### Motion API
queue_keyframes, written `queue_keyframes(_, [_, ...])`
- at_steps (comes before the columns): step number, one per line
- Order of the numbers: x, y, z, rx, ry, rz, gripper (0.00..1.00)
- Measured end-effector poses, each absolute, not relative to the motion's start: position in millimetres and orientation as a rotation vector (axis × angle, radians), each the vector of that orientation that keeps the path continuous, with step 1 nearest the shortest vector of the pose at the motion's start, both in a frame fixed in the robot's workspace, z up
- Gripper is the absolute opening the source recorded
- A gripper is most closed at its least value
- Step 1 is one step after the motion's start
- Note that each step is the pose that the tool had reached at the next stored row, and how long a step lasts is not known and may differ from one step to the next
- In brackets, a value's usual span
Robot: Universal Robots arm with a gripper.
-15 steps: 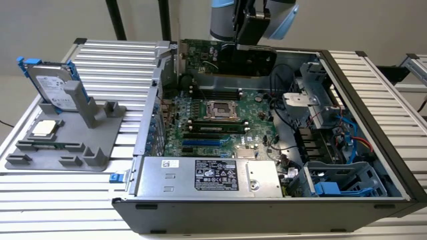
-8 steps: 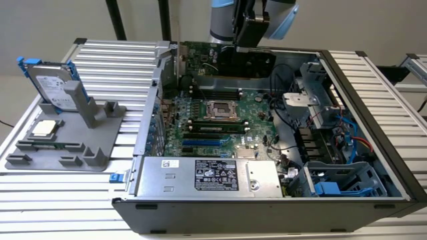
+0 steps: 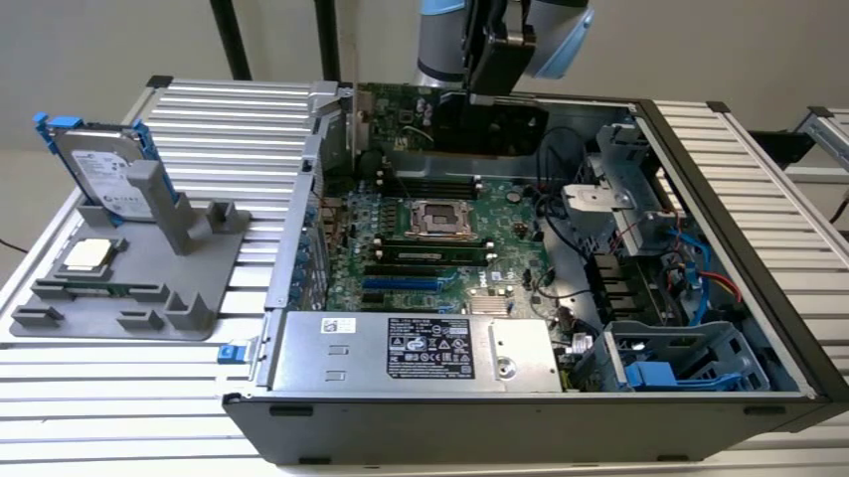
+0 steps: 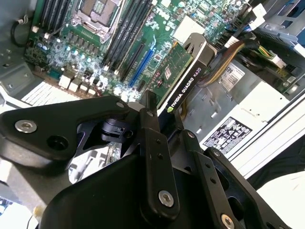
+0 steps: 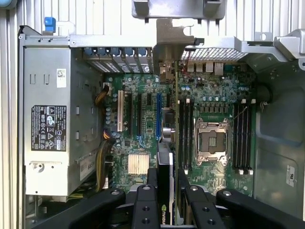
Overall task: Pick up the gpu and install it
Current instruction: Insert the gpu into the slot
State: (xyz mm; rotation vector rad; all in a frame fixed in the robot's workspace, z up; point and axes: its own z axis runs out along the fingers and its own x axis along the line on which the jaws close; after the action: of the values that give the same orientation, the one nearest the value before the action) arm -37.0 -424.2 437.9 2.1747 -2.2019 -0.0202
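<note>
— Where is the gpu (image 3: pixel 494 127)?
— In the gripper (image 3: pixel 499 70), at the far end of the open computer case (image 3: pixel 743 248). It hangs on edge over the motherboard (image 3: pixel 438 238). In the exterior view its black cooler face is turned toward the near side.
— And the claw?
— Clamped on the card. In the second wrist view two black fingers (image 4: pixel 151 119) pinch its upper edge from both sides.
— Is it seated in a slot?
— No, it hangs clear above the board. In the first wrist view the card is edge-on. It runs along the expansion slots just beside the blue slot (image 5: pixel 158 114), with its silver bracket (image 5: pixel 167 47) at the case's rear wall.
— What else is around?
— The CPU socket (image 3: pixel 438 217) sits mid-board and the power supply (image 3: pixel 412 348) is at the near end. Outside the case, on the exterior view's left, a grey stand (image 3: pixel 133 298) holds the hard drive (image 3: pixel 99 174) upright. A small silver CPU chip (image 3: pixel 87 254) lies flat on the same stand.
</note>
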Motion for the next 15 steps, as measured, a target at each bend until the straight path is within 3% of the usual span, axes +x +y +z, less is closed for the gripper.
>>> queue_keyframes(15, [-37.0, -424.2, 432.5, 2.172, -2.2, -0.016, 0.0])
